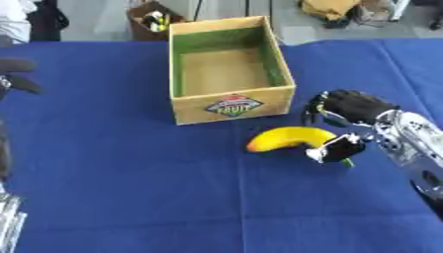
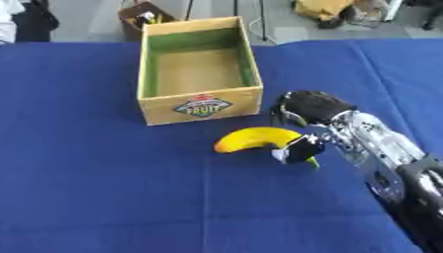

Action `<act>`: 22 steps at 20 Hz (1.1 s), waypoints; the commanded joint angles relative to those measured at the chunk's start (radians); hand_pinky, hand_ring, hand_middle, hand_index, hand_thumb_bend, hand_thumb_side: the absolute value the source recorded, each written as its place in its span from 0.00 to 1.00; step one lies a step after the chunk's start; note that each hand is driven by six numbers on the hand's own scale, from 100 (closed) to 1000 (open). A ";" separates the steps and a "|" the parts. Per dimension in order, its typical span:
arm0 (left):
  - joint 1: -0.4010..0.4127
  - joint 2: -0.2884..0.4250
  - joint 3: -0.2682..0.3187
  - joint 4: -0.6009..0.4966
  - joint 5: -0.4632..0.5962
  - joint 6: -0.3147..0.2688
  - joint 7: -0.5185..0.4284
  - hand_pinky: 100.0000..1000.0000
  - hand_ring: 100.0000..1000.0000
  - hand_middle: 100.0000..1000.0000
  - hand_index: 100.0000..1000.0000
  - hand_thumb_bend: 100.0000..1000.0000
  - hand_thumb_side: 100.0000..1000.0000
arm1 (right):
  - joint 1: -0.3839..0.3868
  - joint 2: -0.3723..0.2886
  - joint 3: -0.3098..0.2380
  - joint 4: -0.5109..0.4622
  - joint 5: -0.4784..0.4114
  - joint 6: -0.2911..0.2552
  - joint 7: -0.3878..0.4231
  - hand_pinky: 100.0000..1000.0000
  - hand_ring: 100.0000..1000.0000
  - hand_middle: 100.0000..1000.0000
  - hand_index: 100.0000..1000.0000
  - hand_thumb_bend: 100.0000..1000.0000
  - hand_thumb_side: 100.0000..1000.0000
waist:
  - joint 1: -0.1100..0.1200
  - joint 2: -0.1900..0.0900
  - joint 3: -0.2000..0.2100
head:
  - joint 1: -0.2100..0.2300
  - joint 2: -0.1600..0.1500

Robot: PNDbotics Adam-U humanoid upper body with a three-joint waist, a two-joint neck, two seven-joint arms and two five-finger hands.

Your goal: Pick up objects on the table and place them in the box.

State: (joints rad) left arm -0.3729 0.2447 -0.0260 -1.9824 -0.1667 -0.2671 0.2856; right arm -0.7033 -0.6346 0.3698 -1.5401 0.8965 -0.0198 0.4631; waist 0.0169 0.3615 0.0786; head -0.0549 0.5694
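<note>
A yellow banana (image 1: 286, 138) with a green stem lies on the blue cloth just in front of the box's right corner. My right hand (image 1: 355, 106) comes in from the right, over the banana's stem end. Its fingers (image 1: 317, 109) curl down behind the fruit and its thumb (image 1: 338, 147) presses the front of the stem end. The wooden box (image 1: 232, 105), with green inner walls and a fruit label on its front, stands open at the back middle, and nothing shows inside it. My left hand (image 1: 19, 74) shows only at the left edge, with fingers straight, holding nothing.
The blue cloth (image 1: 130, 173) covers the table, with bare room to the left and front. Beyond the far edge stand a small brown carton (image 1: 152, 21) of items and some yellow-brown bags (image 1: 333, 9) on the floor.
</note>
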 commanded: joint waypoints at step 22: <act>-0.015 0.006 -0.001 -0.018 0.008 0.001 -0.002 0.41 0.58 0.67 0.78 0.00 1.00 | -0.005 -0.022 -0.014 0.003 -0.025 -0.016 0.026 0.68 0.72 0.51 0.65 0.16 0.30 | 0.002 -0.013 0.005 | -0.006 -0.018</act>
State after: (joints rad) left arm -0.3778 0.2369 -0.0262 -1.9824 -0.1627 -0.2668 0.2856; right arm -0.6989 -0.6291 0.3618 -1.5181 0.8790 -0.0369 0.4938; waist 0.0192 0.3668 0.0832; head -0.0603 0.5607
